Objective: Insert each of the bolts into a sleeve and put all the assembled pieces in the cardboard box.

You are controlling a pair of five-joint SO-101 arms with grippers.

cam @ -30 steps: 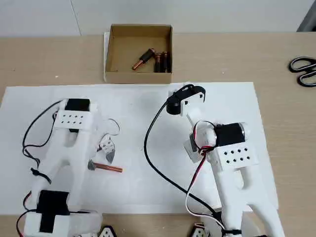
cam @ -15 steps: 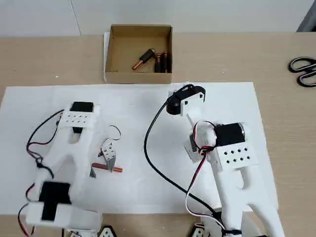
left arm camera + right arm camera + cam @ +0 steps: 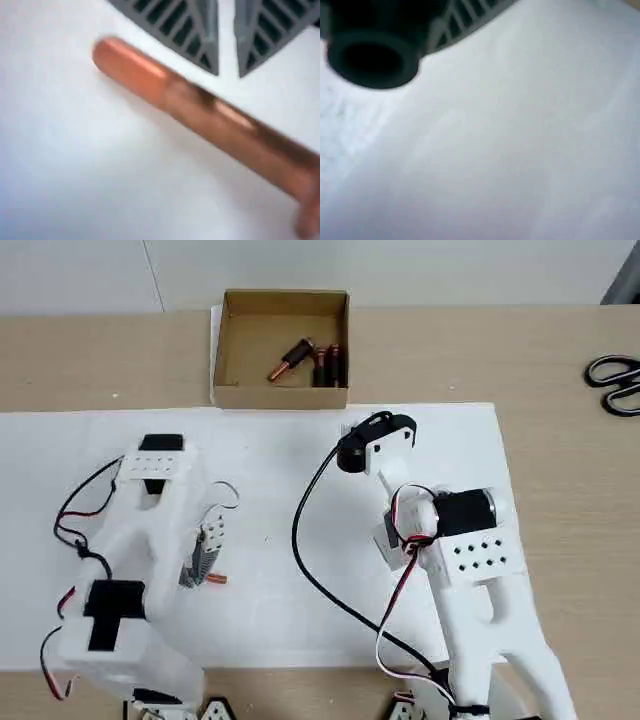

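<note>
A copper bolt (image 3: 214, 578) lies on the white paper, partly under my left gripper (image 3: 197, 565). In the left wrist view the bolt (image 3: 200, 117) runs slantwise just past the grey ribbed fingertips (image 3: 200, 35). These stand almost together, with nothing between them. My right gripper (image 3: 387, 538) sits under its arm near the paper's middle, shut on a black sleeve (image 3: 372, 59) whose open end faces the camera. The cardboard box (image 3: 280, 397) stands at the back and holds assembled pieces (image 3: 318, 365).
A white paper sheet (image 3: 280, 470) covers the work area. Scissors (image 3: 614, 380) lie at the far right on the wooden table. The right arm's black cable (image 3: 305, 540) loops across the paper between the arms.
My left gripper has swung down over the bolt and its fingers have come together. The bolt and the paper sheet have shifted left. The right arm has kept still.
</note>
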